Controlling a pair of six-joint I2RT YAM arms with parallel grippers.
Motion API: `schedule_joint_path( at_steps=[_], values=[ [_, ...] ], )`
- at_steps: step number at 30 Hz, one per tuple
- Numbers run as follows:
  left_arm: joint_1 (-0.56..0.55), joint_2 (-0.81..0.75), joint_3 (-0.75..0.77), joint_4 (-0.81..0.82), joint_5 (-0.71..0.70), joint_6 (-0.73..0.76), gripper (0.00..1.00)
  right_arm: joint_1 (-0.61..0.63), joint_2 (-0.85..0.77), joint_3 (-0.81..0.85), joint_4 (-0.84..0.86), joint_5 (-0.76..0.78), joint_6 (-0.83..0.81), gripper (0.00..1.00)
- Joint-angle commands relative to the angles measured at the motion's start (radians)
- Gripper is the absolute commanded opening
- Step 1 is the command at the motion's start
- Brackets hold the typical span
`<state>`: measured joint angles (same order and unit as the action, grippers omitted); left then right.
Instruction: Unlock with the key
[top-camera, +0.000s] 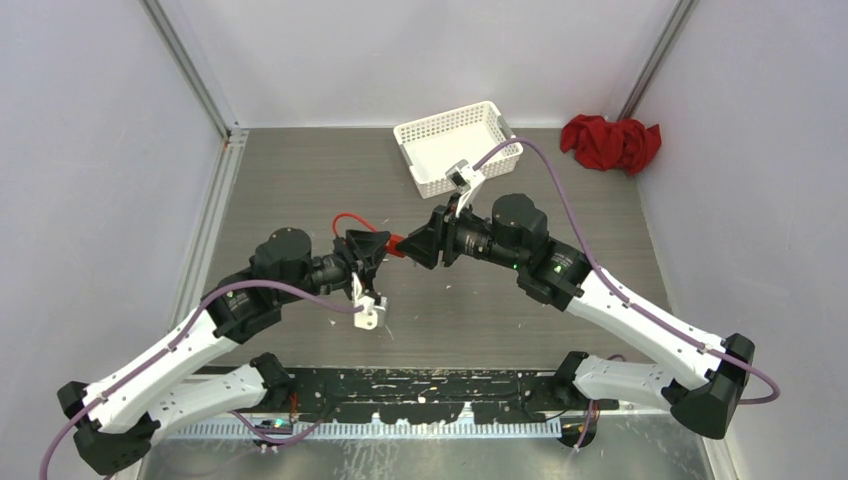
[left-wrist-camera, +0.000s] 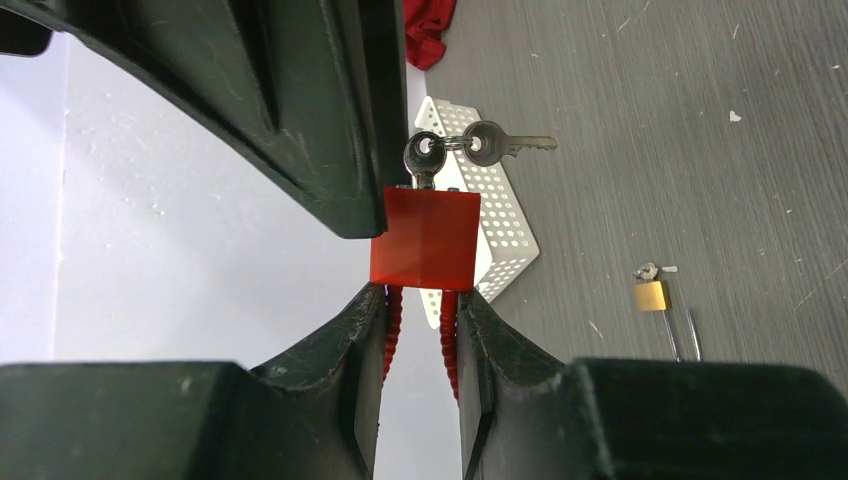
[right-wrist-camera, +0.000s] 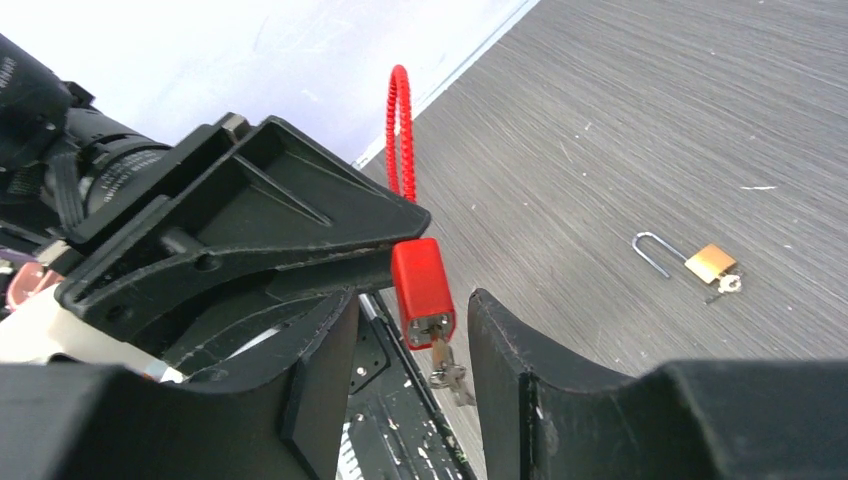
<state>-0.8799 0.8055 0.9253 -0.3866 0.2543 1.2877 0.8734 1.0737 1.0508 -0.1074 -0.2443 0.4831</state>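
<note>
A red cable lock (top-camera: 395, 241) hangs in the air between my two grippers. My left gripper (top-camera: 372, 250) is shut on the two strands of its ribbed red cable (left-wrist-camera: 392, 310), just below the lock body (left-wrist-camera: 425, 240). A silver key (left-wrist-camera: 424, 160) is in the keyhole, and a second key (left-wrist-camera: 500, 146) dangles from its ring. My right gripper (top-camera: 418, 245) is open, with one finger on each side of the lock body (right-wrist-camera: 422, 285) and the key (right-wrist-camera: 441, 355), touching neither.
A small brass padlock (right-wrist-camera: 711, 262) with an open shackle lies on the grey table; it also shows in the left wrist view (left-wrist-camera: 651, 295). A white perforated basket (top-camera: 455, 145) stands at the back. A red cloth (top-camera: 610, 141) lies at the back right.
</note>
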Motion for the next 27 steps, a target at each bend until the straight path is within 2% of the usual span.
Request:
schedule_joint_path(
  at_steps=[1, 10, 13, 15, 17, 23, 25, 27],
  values=[
    [-0.005, -0.028, 0.032, 0.096, 0.031, -0.012, 0.00, 0.002, -0.024, 0.046, -0.014, 0.050, -0.049, 0.50],
    [-0.004, -0.018, 0.035, 0.110, 0.009, -0.009, 0.00, 0.001, -0.008, -0.005, 0.067, -0.049, 0.013, 0.40],
    [-0.005, -0.015, 0.026, 0.125, -0.011, -0.012, 0.00, 0.002, 0.001, -0.022, 0.109, -0.052, 0.045, 0.27],
    [-0.004, -0.012, 0.021, 0.139, -0.026, -0.012, 0.00, 0.001, 0.005, -0.029, 0.141, -0.054, 0.063, 0.24],
    [-0.004, -0.007, 0.022, 0.159, -0.043, -0.020, 0.00, 0.001, 0.017, -0.022, 0.142, -0.059, 0.075, 0.27],
    [-0.004, -0.005, 0.020, 0.173, -0.059, -0.036, 0.00, 0.001, 0.051, -0.026, 0.159, -0.087, 0.094, 0.46],
    [-0.004, -0.006, 0.023, 0.176, -0.066, -0.048, 0.00, 0.001, 0.054, -0.031, 0.167, -0.087, 0.095, 0.46],
    [-0.004, -0.007, 0.020, 0.175, -0.067, -0.050, 0.00, 0.001, 0.050, -0.037, 0.179, -0.084, 0.098, 0.38]
  ],
)
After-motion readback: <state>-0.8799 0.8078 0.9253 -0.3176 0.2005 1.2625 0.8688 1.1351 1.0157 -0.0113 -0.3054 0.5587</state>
